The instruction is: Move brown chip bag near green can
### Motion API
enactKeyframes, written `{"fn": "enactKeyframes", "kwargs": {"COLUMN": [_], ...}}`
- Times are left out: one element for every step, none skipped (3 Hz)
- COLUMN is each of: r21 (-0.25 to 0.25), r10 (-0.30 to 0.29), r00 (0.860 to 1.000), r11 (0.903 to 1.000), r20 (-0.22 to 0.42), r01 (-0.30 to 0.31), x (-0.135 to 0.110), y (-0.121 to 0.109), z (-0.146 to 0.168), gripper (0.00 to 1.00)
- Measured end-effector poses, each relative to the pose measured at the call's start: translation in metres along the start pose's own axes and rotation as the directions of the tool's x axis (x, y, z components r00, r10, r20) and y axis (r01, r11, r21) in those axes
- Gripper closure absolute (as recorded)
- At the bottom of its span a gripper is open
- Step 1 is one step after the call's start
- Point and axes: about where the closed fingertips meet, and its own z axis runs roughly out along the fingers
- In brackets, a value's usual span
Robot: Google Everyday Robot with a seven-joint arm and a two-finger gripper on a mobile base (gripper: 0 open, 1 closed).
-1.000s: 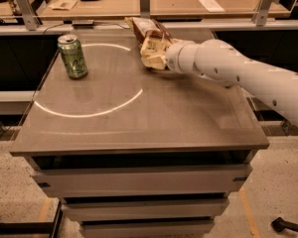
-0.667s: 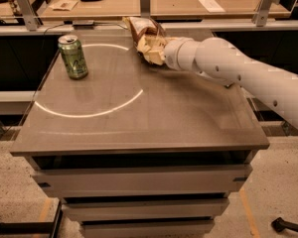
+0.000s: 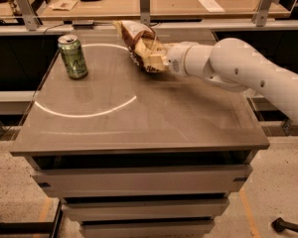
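The brown chip bag point(image 3: 135, 37) is at the back middle of the grey table point(image 3: 154, 128), tilted, with its lower end between my gripper's fingers. My gripper point(image 3: 155, 59) comes in from the right on a white arm and is shut on the bag's lower right part. The green can point(image 3: 73, 57) stands upright at the back left of the table, roughly a bag's length left of the bag and apart from it.
A bright arc of light point(image 3: 84, 114) curves across the table's left half. A wooden bench point(image 3: 179, 1) with papers and metal posts point(image 3: 145, 4) runs behind the table. Drawers point(image 3: 139, 182) sit under the top. The floor shows at left and right.
My gripper moved back and left onto the bag and closed on it. The bag now sits tilted and a little further left and forward. The can has not moved.
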Motion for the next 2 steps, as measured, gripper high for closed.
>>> {"fn": "enactKeyframes", "kwargs": {"r21": [-0.086, -0.166], "r10": [0.016, 0.021], "r00": [0.999, 0.999], "r11": [0.9961, 0.9858], "r20": [-0.028, -0.030], "r01": [-0.018, -0.026], "x": [0.001, -0.005], "y": [0.042, 0.077], "z": [-0.027, -0.043], "gripper": [1.00, 1.00]}}
